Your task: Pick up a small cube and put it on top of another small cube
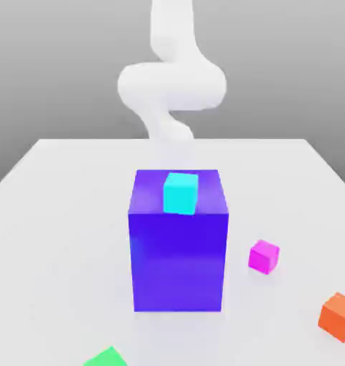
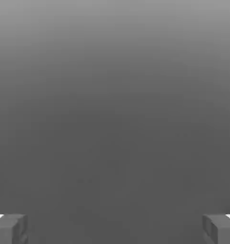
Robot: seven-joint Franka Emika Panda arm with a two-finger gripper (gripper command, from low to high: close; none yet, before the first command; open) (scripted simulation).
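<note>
Pink cube point(image 1: 263, 256) sits on the table point(image 1: 61, 214) right of the blue block point(image 1: 178, 257), likely light, rigid (smooth faces), pinch opposite flat sides; gripper point(image 2: 115, 228) wide open, empty.

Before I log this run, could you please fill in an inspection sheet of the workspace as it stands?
Surface: white table, flat, evenly lit.
Job's things: small magenta cube lying on the table toward the exterior view's right of the big blue block, apart from it; cyan cube resting on top of the block.
Clutter: orange cube near the exterior view's right edge; green cube at the bottom edge, cut off.
Grippers: gripper open, fingertips wide apart in the hand view, nothing between them.
Cables: nothing seen.
Surroundings: white arm rising behind the block; plain grey backdrop.
</note>
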